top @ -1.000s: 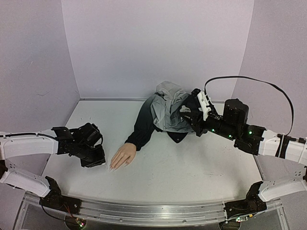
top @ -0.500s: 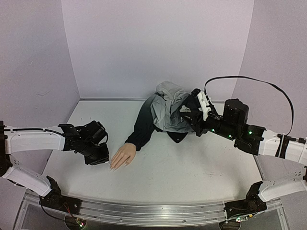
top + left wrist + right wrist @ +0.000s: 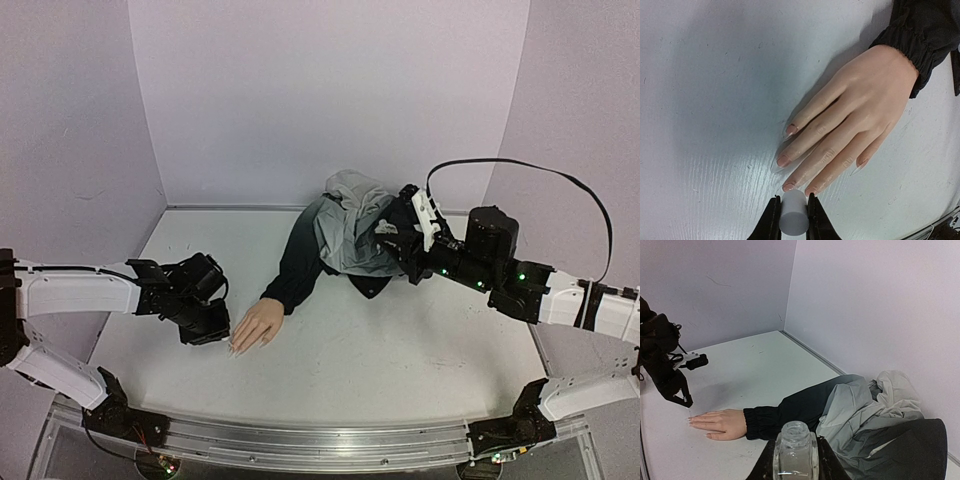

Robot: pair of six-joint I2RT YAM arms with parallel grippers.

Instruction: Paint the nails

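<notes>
The flesh-coloured mannequin hand (image 3: pixel 856 112) lies flat on the white table, its wrist in a dark sleeve (image 3: pixel 920 35). Its pale nails (image 3: pixel 784 160) point toward my left gripper (image 3: pixel 792 216). That gripper is shut on a small white cylindrical cap (image 3: pixel 793 218), whose far end sits right at two fingertips (image 3: pixel 810 190); anything under the cap is hidden. From above, the left gripper (image 3: pixel 207 328) hangs just left of the hand (image 3: pixel 257 324). My right gripper (image 3: pixel 795 462) is shut on an open clear glass bottle (image 3: pixel 795 447), held up over the jacket.
A crumpled grey and black jacket (image 3: pixel 350 235) lies at the back middle, joined to the sleeve. Lilac walls close the table on the left, back and right. A metal rail (image 3: pixel 300 440) runs along the near edge.
My left arm has moved right, bringing the cap up to the hand's fingertips. The right arm and the bottle have stayed still.
</notes>
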